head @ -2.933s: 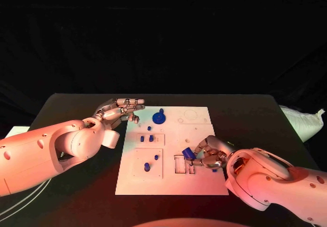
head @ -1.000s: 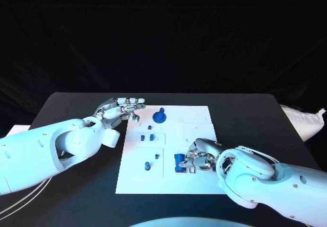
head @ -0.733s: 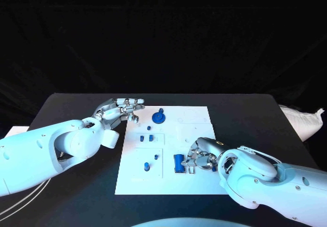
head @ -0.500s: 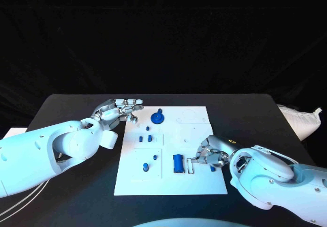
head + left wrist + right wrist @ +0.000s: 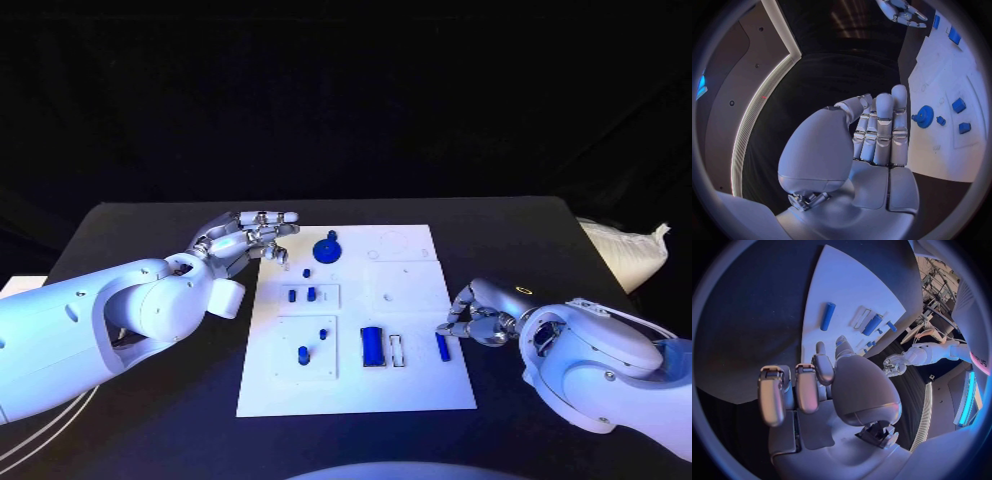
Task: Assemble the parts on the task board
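**Both hands empty beside the task board**

While the task board (image 5: 411, 385) lies flat in the middle of the black table (image 5: 144, 225), nothing is held by either hand. The right hand (image 5: 476, 318) is seen at the board's right edge, just beside a slim blue bar (image 5: 443, 346) that lies loose on the white surface; its fingers are curled inward, apart from the bar, and nothing is seen between them in the right wrist view (image 5: 817, 385). The left hand (image 5: 245, 237) is held over the table near the board's far left corner, its fingers extended and kept close together, as the left wrist view (image 5: 879, 130) shows, with nothing in them.

A blue block (image 5: 372, 345) is seated in a recess in the near half of the board, with a narrow empty slot (image 5: 395, 349) just beside it, between the block and the bar. A blue gear-shaped part (image 5: 327, 247) rests near the far edge, close to the left hand's fingertips. Two small blue pegs (image 5: 300, 295) are set in a small oblong panel on the left, and two more blue pieces (image 5: 304, 354) are found in the larger panel nearer the robot.
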